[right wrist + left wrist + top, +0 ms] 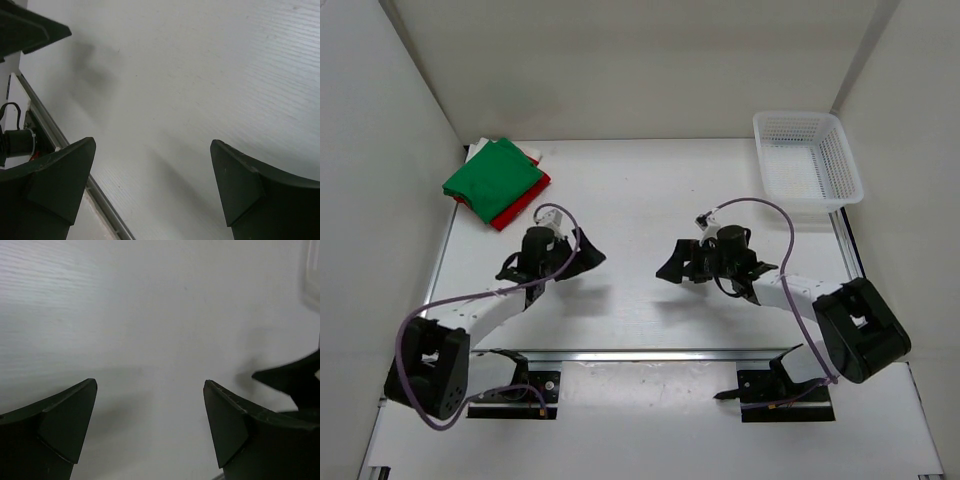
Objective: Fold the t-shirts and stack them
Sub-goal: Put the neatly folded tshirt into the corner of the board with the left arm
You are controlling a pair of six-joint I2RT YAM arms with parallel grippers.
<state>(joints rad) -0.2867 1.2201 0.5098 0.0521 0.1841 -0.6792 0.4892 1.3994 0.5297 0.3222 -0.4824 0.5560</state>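
Overhead view of a white bench point(650, 190) enclosed by white walls, with 2 robot arms mounted at its near edge. A stack of 3 folded t-shirts point(500, 190) sits in the far left corner of the bench. The green shirt point(492, 178) lies on top and covers most of the pile. The red shirt point(525, 203) shows beneath it along the near and right edges. The white shirt point(477, 150) is at the bottom, with only slivers peeking out at the far side. A white plastic lattice basket point(798, 118) stands in the far right corner, well apart from the pile.

The left tool point(550, 265) hangs over bare bench near the stack, on its near right side, touching no cloth. Its jaws stand wide apart and hold nothing. The left wrist view shows its 2 dark fingers point(65, 420) with only white bench between them.

The right tool point(712, 270) hangs over the middle of the bench, between the left tool and the basket. Its jaws are also spread wide and hold nothing, with plain bench surface showing between them in the right wrist view.
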